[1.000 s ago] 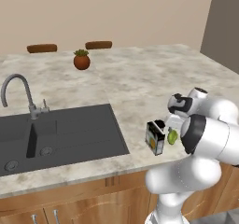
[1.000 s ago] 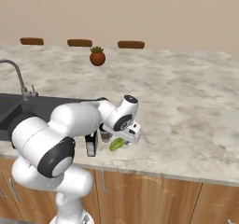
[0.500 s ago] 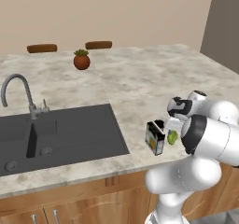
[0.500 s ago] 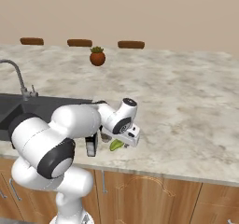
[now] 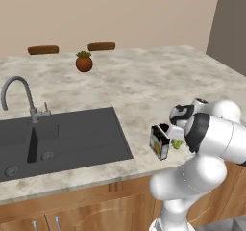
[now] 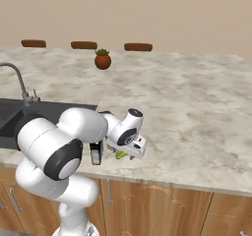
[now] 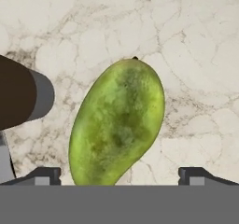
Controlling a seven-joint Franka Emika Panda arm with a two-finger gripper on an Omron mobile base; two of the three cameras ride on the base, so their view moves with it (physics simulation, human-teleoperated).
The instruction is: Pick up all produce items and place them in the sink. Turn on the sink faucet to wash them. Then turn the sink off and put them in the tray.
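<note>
Left base view: the white arm bends low over the front edge of the marble counter (image 5: 158, 76), right of the sink (image 5: 57, 138). The gripper (image 5: 176, 139) points down at the counter. A sliver of the yellow-green fruit (image 5: 177, 144) shows under it, lying on the stone well right of the sink. A small dark box (image 5: 159, 142) stands just beside the fruit, on the sink side. The faucet (image 5: 19, 97) rises behind the left basin. A brown pot with a green plant (image 5: 84, 62) sits far back on the counter.

Right base view: the gripper (image 6: 129, 152) hangs just over the fruit (image 6: 121, 154), near the counter's front edge. The dark box (image 6: 95, 153) stands to its left, partly behind the arm. The sink (image 6: 12, 119), faucet (image 6: 19, 85) and plant pot (image 6: 103, 59) lie further off.

Hand view: the fruit (image 7: 119, 122) lies flat on the marble between the two fingertips (image 7: 44, 175), which stand wide apart, one on either side and clear of it. Nothing is held. A dark rounded shape with a grey end pokes in from the left; what it is cannot be told.
</note>
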